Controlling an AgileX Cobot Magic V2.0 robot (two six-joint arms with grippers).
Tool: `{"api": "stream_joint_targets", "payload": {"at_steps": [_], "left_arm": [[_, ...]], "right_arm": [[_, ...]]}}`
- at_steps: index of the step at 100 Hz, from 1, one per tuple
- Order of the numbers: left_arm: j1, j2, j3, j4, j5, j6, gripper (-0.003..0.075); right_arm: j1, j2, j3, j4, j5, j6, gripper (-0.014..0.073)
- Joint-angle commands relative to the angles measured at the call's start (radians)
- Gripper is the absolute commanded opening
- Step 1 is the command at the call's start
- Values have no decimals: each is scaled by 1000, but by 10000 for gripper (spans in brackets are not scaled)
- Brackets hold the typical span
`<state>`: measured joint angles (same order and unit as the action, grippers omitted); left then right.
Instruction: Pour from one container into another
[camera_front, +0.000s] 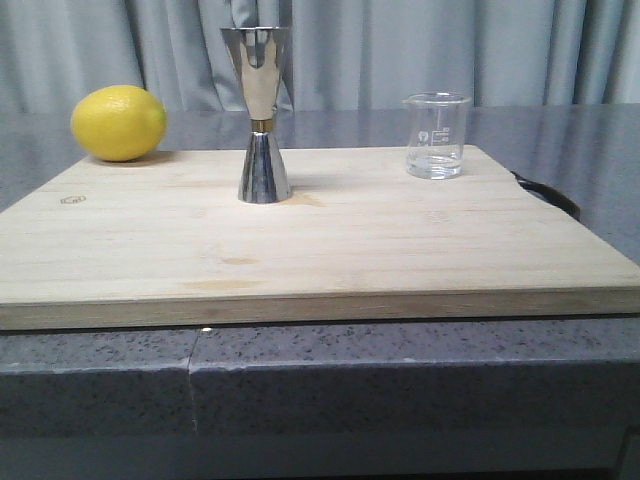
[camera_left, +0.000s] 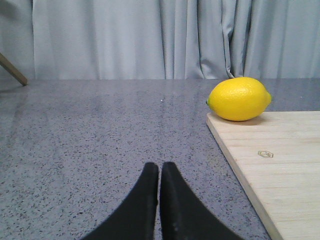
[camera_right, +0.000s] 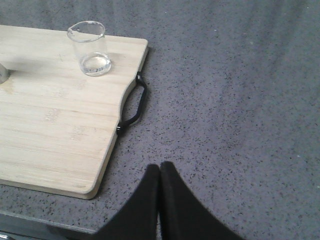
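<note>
- Currently jigger (camera_front: 263, 115) stands upright mid-board (camera_front: 300, 250); beaker (camera_front: 436, 135) near its far right corner.
- Left gripper (camera_left: 159, 175) and right gripper (camera_right: 160, 175) pinched closed, holding nothing, off the board.
- Fits pre-pour or post-pour; levels unreadable.

Mirror-polished metal jigger (camera_front: 264, 115); clear glass beaker (camera_front: 436, 135); pale matt wood board (camera_front: 300, 240) (grain showing); speckled grey stone-like table (camera_left: 100, 130); dimpled, faintly glossy lemon (camera_front: 118, 122); matt black fingers (camera_right: 172, 200).
</note>
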<state>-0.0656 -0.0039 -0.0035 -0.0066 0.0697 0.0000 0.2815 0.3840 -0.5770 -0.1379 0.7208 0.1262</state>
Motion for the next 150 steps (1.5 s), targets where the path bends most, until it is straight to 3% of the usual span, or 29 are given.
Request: {"api": "stream_joint_targets", "payload": {"at_steps": [1, 77, 89, 111, 123, 136, 150], "left_arm": [[4, -28, 14, 7, -86, 0, -19], [4, -28, 14, 7, -86, 0, -19], [4, -28, 14, 7, -85, 0, -19], [4, -28, 14, 7, -85, 0, -19], [4, -28, 14, 7, -85, 0, -19], [4, -28, 14, 7, -85, 0, -19], [4, -28, 14, 7, -85, 0, -19]], "right_arm": [[-8, 5, -25, -18, -61, 1, -62], [-8, 5, -22, -18, -62, 1, -62], [-44, -44, 29, -13, -138, 1, -62], [-198, -217, 280, 92, -436, 1, -62], [-259, -329, 406, 138, -477, 1, -62], [-284, -408, 523, 155, -523, 1, -62], [-284, -411, 618, 155, -677, 1, -62]]}}
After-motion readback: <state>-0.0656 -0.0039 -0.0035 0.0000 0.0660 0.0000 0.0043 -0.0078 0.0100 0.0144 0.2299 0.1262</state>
